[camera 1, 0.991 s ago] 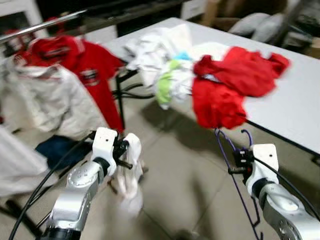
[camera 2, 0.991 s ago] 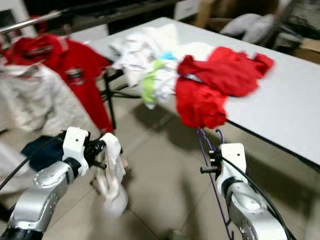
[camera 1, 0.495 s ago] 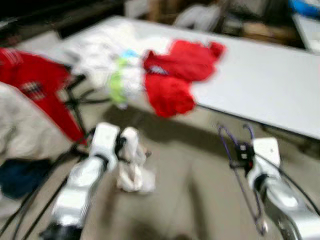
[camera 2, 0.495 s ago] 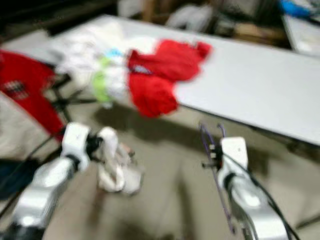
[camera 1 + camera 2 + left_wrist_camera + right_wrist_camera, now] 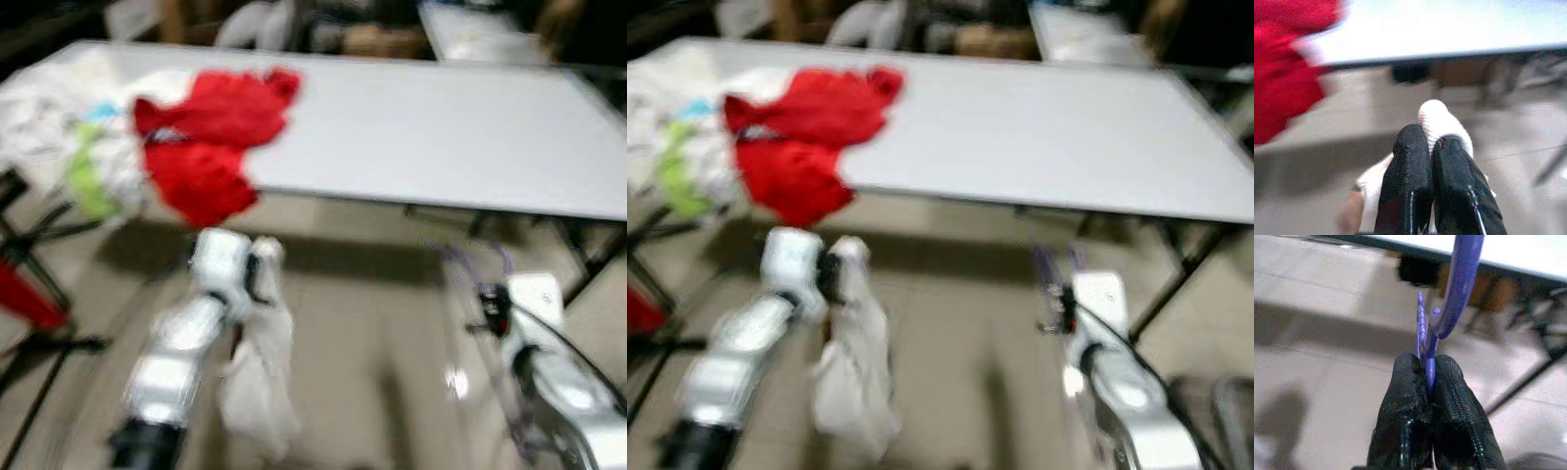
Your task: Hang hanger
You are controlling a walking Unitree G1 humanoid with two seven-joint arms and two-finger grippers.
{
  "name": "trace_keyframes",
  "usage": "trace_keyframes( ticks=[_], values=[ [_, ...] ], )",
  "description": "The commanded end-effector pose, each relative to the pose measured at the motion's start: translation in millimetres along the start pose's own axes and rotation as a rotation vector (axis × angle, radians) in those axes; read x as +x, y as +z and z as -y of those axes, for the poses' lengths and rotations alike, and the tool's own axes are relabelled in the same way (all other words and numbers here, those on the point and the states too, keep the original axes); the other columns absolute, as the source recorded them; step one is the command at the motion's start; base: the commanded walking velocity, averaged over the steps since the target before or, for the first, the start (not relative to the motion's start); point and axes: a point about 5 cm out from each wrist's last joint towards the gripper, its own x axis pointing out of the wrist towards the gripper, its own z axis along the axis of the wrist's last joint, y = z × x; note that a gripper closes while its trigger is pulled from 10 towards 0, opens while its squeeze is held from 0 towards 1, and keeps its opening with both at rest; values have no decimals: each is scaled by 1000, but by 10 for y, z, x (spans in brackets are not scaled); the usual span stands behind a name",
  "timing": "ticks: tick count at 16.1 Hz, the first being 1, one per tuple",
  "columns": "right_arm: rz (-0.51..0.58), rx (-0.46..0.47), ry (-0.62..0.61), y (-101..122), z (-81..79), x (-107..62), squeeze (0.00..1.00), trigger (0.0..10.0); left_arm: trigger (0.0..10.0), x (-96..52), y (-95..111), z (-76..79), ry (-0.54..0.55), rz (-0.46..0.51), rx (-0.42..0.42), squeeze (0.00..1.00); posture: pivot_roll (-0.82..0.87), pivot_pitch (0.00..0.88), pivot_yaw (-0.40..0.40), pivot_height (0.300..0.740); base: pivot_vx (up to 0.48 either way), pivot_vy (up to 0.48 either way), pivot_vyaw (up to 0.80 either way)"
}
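Hanger: purple hanger (image 5: 1426,350) sits pinched between the two fingers of my right gripper (image 5: 1426,382), its hook curving up past the fingertips; out in front of me it hangs low on my right side, over the tiled floor (image 5: 1312,362) and short of the table (image 5: 441,127).
Left gripper: my left gripper (image 5: 1431,147) has its fingers pressed together on a white garment (image 5: 1442,122), which dangles in a bunch below it in the head views.
Table: long and grey, with a heap of red clothes (image 5: 211,137) at its left end and what I take to be white and green laundry beside that, though blur makes it hard to be sure.
Risk, hanger: thin wire in a narrow pinch may swivel or slide out if I swing the arm quickly while moving.
Risk, garment: the hanging cloth could drag on the floor or snag on a table leg (image 5: 1176,279) as I pass.
Risk, aim: the head views are smeared, so judging any reach now would be poor.
Wrist views: both give a sharp look at each grip, which the head views smear.
Head views: these place both arms against the table, which the wrist views cannot.
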Motion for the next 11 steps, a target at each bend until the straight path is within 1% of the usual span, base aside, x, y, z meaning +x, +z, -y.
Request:
trace_keyframes(
  ticks=[1,3,4,7,8,9,10,11],
  values=[
    [63,-37,23,142,-45,-6,0,10000,10000,-11,109,-134,44,47,10,0,-118,0,19,740,0,0,0],
    [74,-134,62,201,-97,10,0,10000,10000,23,143,-128,40,61,25,0,-119,0,16,740,0,0,0],
    [125,-189,98,328,-152,31,0,10000,10000,100,251,-66,6,92,48,0,-116,0,8,740,277,0,0],
    [179,-150,80,439,-115,42,0,10000,10000,171,349,-37,-2,119,31,0,-111,0,2,740,399,0,0],
    [205,-113,69,493,-89,43,0,10000,10000,199,381,-36,-15,130,43,0,-110,0,2,740,416,0,0],
    [233,-86,66,557,-75,35,0,10000,10000,234,432,-32,-44,145,32,0,-112,0,5,740,412,0,0],
    [252,-81,64,600,-69,32,0,10000,10000,277,496,-36,-57,159,46,0,-114,0,9,740,416,0,-400],
    [257,-85,67,611,-71,34,0,10000,10000,316,544,-36,-66,169,58,0,-115,0,9,740,401,0,-800]
  ],
)
